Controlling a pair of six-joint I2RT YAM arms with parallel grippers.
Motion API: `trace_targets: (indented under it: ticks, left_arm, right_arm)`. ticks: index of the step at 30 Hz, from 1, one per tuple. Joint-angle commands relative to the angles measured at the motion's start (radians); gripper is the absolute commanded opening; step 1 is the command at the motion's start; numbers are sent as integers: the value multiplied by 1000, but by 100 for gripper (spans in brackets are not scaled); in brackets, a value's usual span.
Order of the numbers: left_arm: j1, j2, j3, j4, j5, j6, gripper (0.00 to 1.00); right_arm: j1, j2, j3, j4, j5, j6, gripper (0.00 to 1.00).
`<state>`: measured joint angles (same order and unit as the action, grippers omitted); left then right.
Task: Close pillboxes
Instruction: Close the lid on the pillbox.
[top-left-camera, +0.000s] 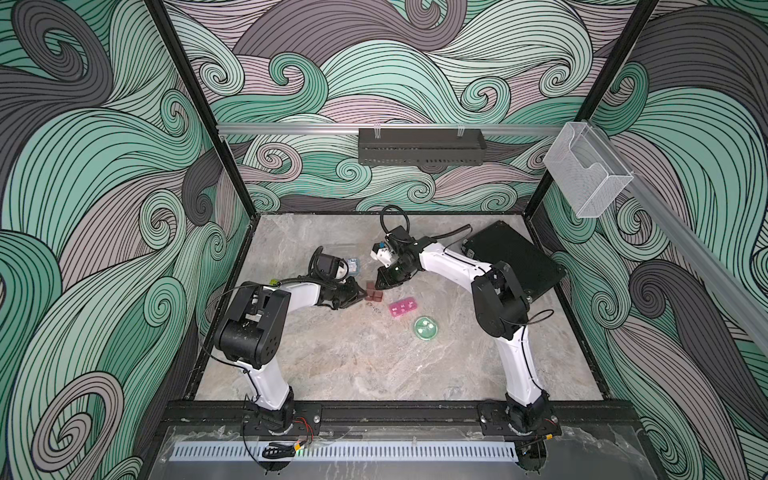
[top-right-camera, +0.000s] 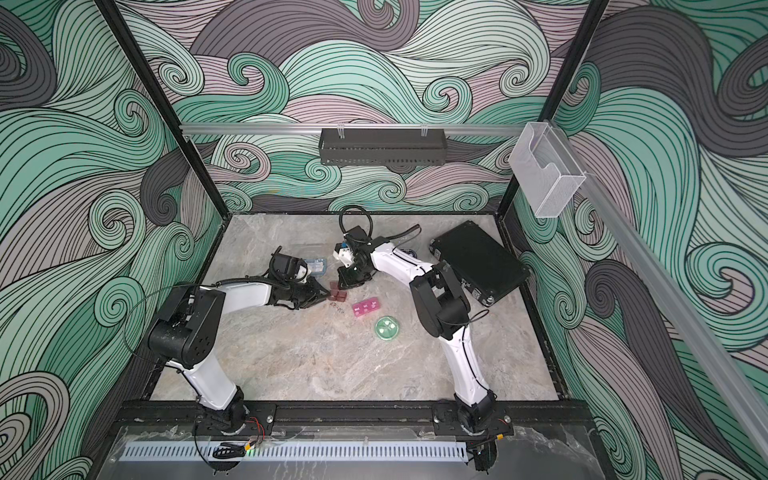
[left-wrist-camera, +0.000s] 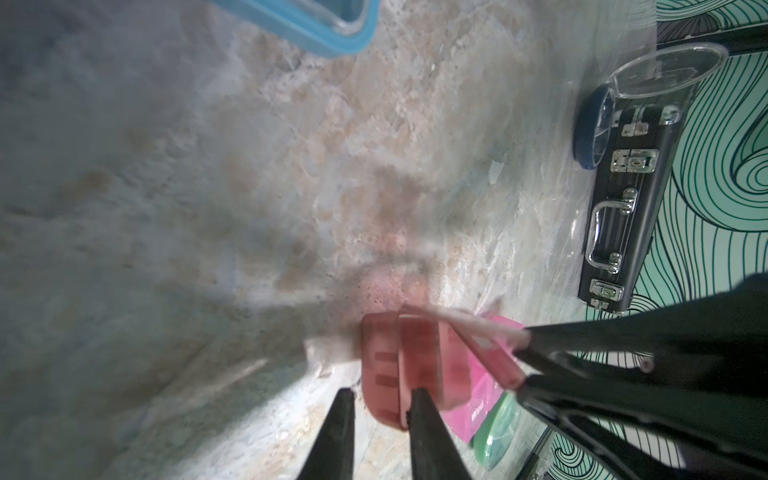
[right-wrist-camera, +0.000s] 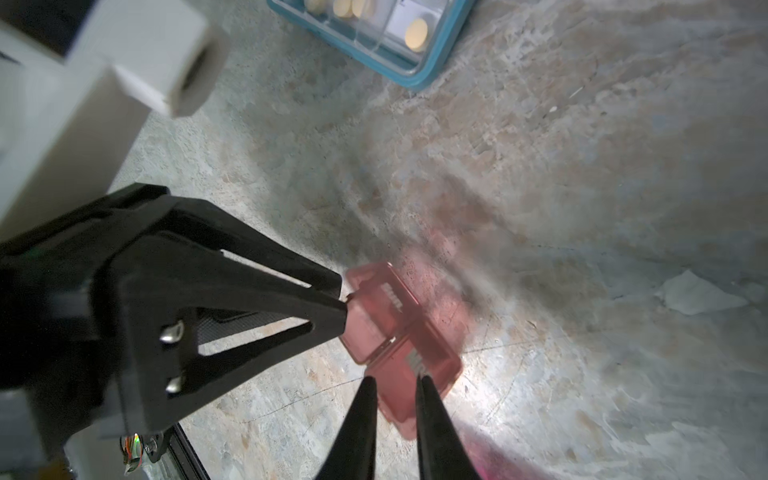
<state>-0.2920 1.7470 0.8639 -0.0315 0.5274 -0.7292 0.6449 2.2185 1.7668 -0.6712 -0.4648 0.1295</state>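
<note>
The brown two-cell pillbox (top-left-camera: 374, 294) (top-right-camera: 337, 294) lies mid-table between both arms. My left gripper (left-wrist-camera: 382, 395) (top-left-camera: 360, 297) is shut on its end wall (left-wrist-camera: 386, 374), seen pinching it in the right wrist view (right-wrist-camera: 344, 301). From the other side my right gripper (right-wrist-camera: 397, 380) (top-left-camera: 379, 286), part open, pushes the box's raised lid flap (left-wrist-camera: 494, 357). The pink three-cell pillbox (top-left-camera: 403, 308) and round green pillbox (top-left-camera: 426, 328) lie closed nearby. The pale blue pillbox (right-wrist-camera: 374, 37) holds pills. The dark blue round pillbox (left-wrist-camera: 588, 124) has its clear lid (left-wrist-camera: 665, 70) standing open.
A large black flat case (top-left-camera: 515, 257) lies at the back right, close behind the right arm. A lime green brick (top-left-camera: 273, 281) peeks out behind the left forearm. Marble tabletop (top-left-camera: 353, 357) stretches toward the front rail.
</note>
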Motion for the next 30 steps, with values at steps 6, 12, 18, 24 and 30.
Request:
trace_targets:
  ticks: [6,12,18,24,30]
  left_arm:
    - [-13,25,24,1,-13,-8,23]
    - [-15,12,15,2,-18,-6,23]
    - [-15,-16,17,-11,-21,4,23]
    - [-15,8,31,-1,-15,-5,23]
    - [-15,19,38,-1,-14,-3,23]
  right_arm:
    - [14,-16,-12,-17,1,-33,16]
    - [21,-74,-43,-18,28,-46,16]
    - [-2,-121,-61,-17,46,-55,16]
    - [-2,-82,-51,-16,25,-52,16]
    - [-3,-45,-22,-18,24,-48,16]
